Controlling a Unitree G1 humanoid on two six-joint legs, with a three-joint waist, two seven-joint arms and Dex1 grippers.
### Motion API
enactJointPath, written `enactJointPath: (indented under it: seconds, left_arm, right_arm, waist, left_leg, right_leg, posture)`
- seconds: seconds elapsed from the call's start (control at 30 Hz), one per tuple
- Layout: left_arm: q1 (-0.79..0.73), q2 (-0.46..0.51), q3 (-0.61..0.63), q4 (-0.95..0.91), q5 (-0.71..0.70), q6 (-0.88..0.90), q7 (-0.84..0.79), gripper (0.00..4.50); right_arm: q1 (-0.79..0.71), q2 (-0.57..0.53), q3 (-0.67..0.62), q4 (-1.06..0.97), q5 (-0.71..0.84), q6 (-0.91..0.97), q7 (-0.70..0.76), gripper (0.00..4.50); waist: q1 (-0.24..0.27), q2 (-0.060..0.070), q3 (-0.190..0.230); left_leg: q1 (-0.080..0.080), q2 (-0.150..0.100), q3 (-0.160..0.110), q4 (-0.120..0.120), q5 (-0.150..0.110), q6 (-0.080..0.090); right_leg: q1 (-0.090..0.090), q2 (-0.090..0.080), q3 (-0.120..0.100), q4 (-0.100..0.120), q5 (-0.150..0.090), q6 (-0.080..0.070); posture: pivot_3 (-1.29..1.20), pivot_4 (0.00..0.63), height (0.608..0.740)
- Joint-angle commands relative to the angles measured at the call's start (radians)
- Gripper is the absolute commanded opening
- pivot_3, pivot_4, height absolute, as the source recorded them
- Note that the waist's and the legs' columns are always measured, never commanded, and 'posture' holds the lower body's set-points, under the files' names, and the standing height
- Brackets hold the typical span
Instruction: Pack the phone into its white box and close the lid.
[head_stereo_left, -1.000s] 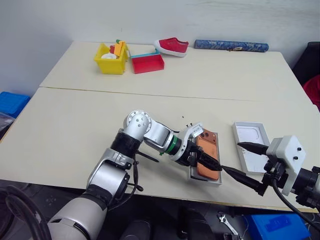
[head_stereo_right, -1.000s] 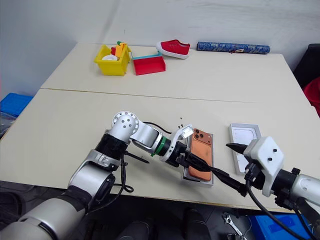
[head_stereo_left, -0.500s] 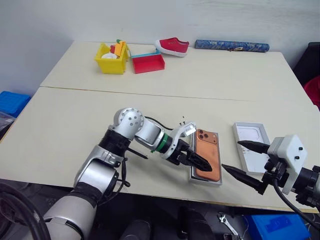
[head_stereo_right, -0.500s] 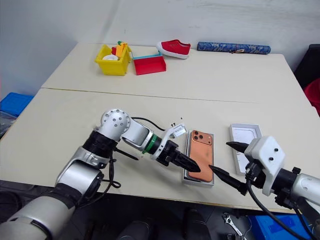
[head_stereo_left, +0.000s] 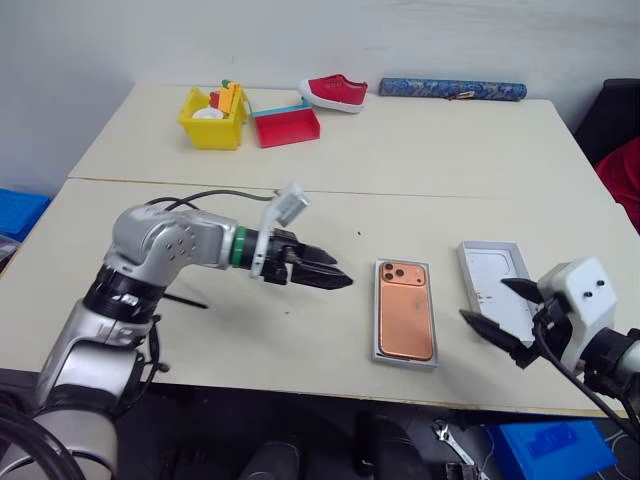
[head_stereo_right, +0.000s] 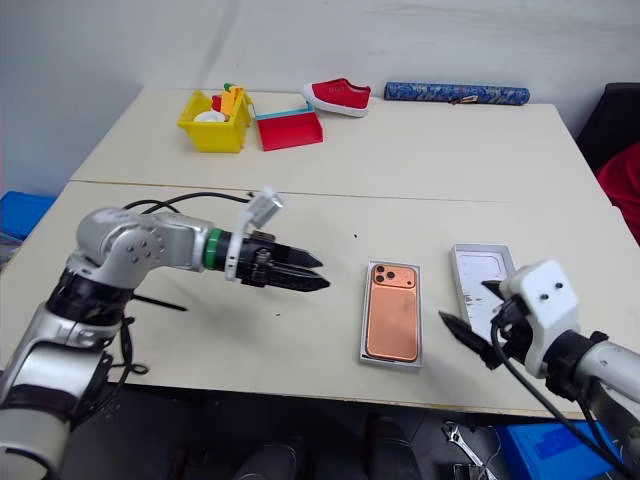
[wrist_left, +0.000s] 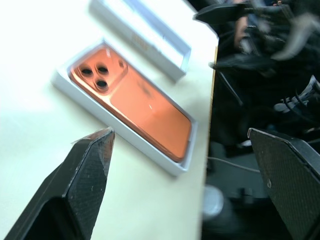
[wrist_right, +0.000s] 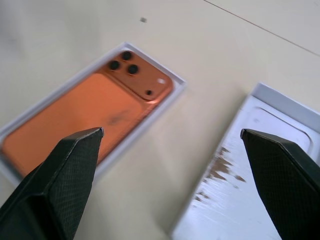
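Orange phone lying flat inside white box, open lid just beside

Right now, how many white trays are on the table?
2. The white box lies near the front edge with the phone in it; the lid lies open side up just right of it, by the right gripper.
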Motion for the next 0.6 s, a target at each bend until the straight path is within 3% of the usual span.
enactJointPath:
  seconds: [0.03, 0.23, 0.33, 0.43, 0.6]
  left_arm:
    - [0.07, 0.042, -0.008, -0.05, 0.175, -0.318, -0.193, 4.49]
    - [0.128, -0.006, 0.028, -0.006, 0.326, -0.546, -0.225, 4.49]
    - [0.124, -0.031, 0.055, 0.009, 0.342, -0.563, -0.226, 4.49]
    - [0.12, -0.044, 0.078, 0.009, 0.344, -0.554, -0.236, 4.5]
    - [0.126, -0.052, 0.1, -0.014, 0.341, -0.532, -0.246, 4.5]
  right_arm:
    - [-0.068, 0.098, 0.038, 0.006, 0.014, 0.111, -0.159, 4.5]
    - [-0.211, 0.248, 0.161, 0.131, -0.097, 0.162, -0.338, 4.5]
    - [-0.247, 0.291, 0.21, 0.208, -0.145, 0.136, -0.362, 4.5]
    - [-0.264, 0.315, 0.253, 0.273, -0.209, 0.085, -0.376, 3.87]
    - [-0.272, 0.328, 0.29, 0.287, -0.254, 0.056, -0.368, 2.18]
  waist:
    - [0.002, 0.0, 0.0]
    - [-0.001, 0.0, 0.0]
    - [-0.005, 0.0, 0.0]
    - [-0.011, 0.0, 0.0]
    - [-0.02, 0.0, 0.0]
  left_leg:
    - [0.0, 0.0, 0.0, 0.0, 0.0, 0.0]
    - [-0.001, -0.001, 0.0, 0.0, 0.001, 0.002]
    - [-0.001, -0.001, 0.0, -0.001, 0.001, 0.002]
    - [-0.001, -0.001, 0.0, -0.002, 0.001, 0.002]
    - [-0.001, 0.0, 0.0, -0.002, 0.001, 0.003]
  right_leg:
    - [0.0, 0.0, 0.0, -0.001, 0.0, 0.0]
    - [0.0, -0.001, 0.001, -0.001, 0.0, 0.001]
    - [0.0, -0.001, 0.001, 0.0, 0.001, 0.001]
    - [-0.001, 0.0, 0.001, 0.002, 0.001, 0.001]
    - [-0.001, 0.0, 0.001, 0.003, 0.001, 0.001]
  posture:
    - [0.0, 0.15, 0.74]
    - [0.0, 0.15, 0.74]
    - [0.0, 0.15, 0.74]
    - [0.0, 0.15, 0.74]
    - [0.0, 0.15, 0.74]
